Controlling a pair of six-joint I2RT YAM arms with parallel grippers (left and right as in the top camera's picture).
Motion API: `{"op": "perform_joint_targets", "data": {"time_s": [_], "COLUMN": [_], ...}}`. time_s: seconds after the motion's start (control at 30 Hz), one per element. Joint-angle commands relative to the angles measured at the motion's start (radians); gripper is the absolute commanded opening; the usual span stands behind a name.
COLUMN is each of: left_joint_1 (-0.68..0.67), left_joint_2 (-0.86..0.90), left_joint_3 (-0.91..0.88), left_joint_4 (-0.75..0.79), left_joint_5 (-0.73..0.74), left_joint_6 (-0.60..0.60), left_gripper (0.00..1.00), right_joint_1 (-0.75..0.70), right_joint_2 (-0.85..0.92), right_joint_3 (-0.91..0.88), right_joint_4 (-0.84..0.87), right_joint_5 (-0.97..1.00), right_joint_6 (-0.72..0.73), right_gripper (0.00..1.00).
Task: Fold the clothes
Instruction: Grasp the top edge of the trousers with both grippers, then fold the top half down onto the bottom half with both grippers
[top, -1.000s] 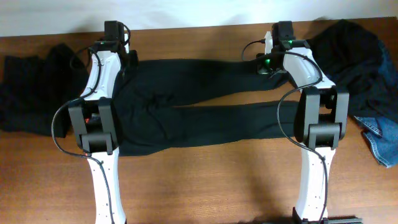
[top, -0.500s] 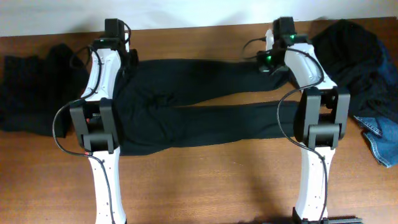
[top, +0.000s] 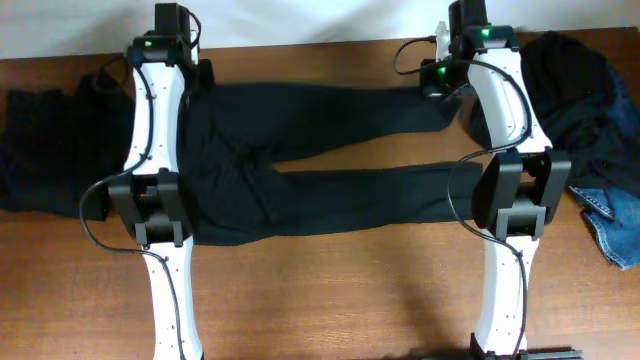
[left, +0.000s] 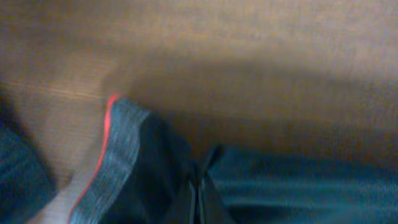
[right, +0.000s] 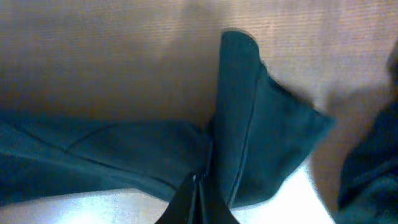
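Long black trousers (top: 320, 190) lie spread across the wooden table (top: 330, 290), waist at the left and legs running right. My left gripper (left: 199, 186) is shut on dark fabric at the waist's far corner. A red-and-grey banded piece (left: 115, 155) shows just left of it. My right gripper (right: 198, 185) is shut on the far trouser leg (right: 93, 155) near its hem (right: 267, 124), which stands up off the table. In the overhead view both arms reach to the table's far edge, left (top: 160, 60) and right (top: 480, 45).
A heap of dark clothes (top: 45, 140) lies at the far left. Another dark heap (top: 575, 90) sits at the far right, with blue denim jeans (top: 612, 225) below it. The arm bases (top: 150, 205) (top: 510, 195) stand at the table's near edge.
The left gripper has closed on the waist corner. Both arms have moved toward the far edge, drawing the trousers' far side that way.
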Motion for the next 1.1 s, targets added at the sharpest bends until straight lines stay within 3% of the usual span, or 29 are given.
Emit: {"op": "perform_joint_targets", "data": {"time_s": [0.0, 0.37, 0.73, 1.07], "left_joint_1": [0.001, 0.001, 0.0, -0.017], "left_joint_2": [0.003, 0.003, -0.104, -0.205], "left_joint_3": [0.08, 0.274, 0.277, 0.212], "left_joint_4": [-0.087, -0.435, -0.436, -0.435], "left_joint_5": [-0.042, -0.072, -0.037, 0.016], "left_joint_6": [0.002, 0.002, 0.006, 0.017], "left_gripper": [0.01, 0.01, 0.0, 0.01], "right_joint_1": [0.005, 0.004, -0.036, -0.048], "right_joint_2": [-0.006, -0.006, -0.011, -0.092], "right_joint_3": [0.046, 0.201, 0.325, 0.325], "right_joint_4": [-0.06, -0.304, -0.53, -0.539], "right_joint_5": [-0.027, -0.04, -0.04, -0.035], "right_joint_6": [-0.001, -0.009, -0.01, -0.012], "right_gripper": [0.04, 0.04, 0.04, 0.04]}}
